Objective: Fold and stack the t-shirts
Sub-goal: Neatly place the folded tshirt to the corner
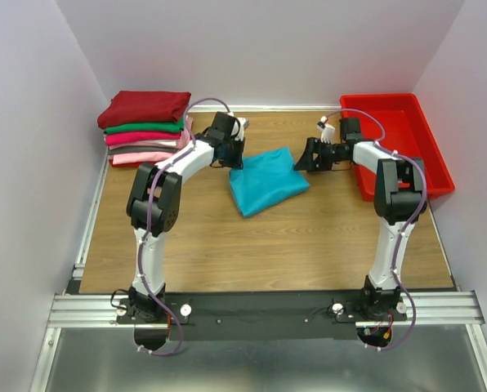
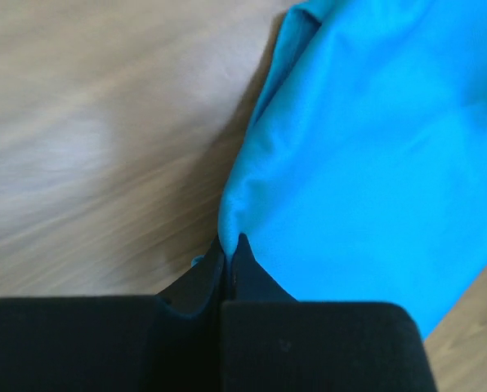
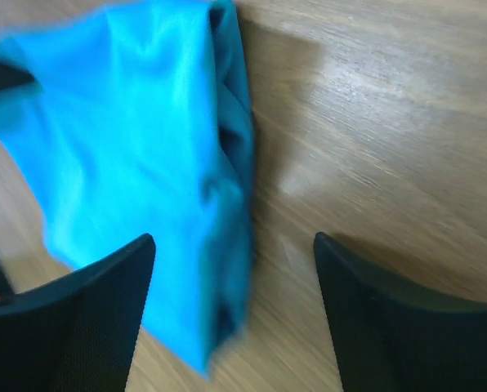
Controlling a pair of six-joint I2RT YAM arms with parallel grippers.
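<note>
The left pincer [image 2: 230, 245] is clenched on the teal t-shirt [image 1: 268, 181]. In the left wrist view its jaws are pressed flat together with no gap between them. A fold of the shirt's edge runs straight into their tips, and a sliver of teal shows beside the left jaw. The right pincer [image 3: 234, 243] is released and holds nothing, its jaws standing wide apart. In the right wrist view the layered edge of the shirt lies below and between them, nearer the left jaw, with bare wood on the right jaw's side. Whether those jaws touch the wood cannot be told. From above, the teal t-shirt lies as a rumpled, roughly rectangular folded bundle near the middle of the wooden table [image 1: 268, 245], turned at a slant to the table's edges. The left pincer meets it at its far left corner, and the right pincer hangs just beside its far right corner. The stack of folded t-shirts [image 1: 145, 128] sits in the far left corner of the table, close to both walls and well apart from the teal one. It has dark red on top, then green, then magenta, with light pink lower down and red at the bottom. The red bin [image 1: 427, 167] stands along the far right side of the table, and the right arm's forearm reaches past its left wall.
</note>
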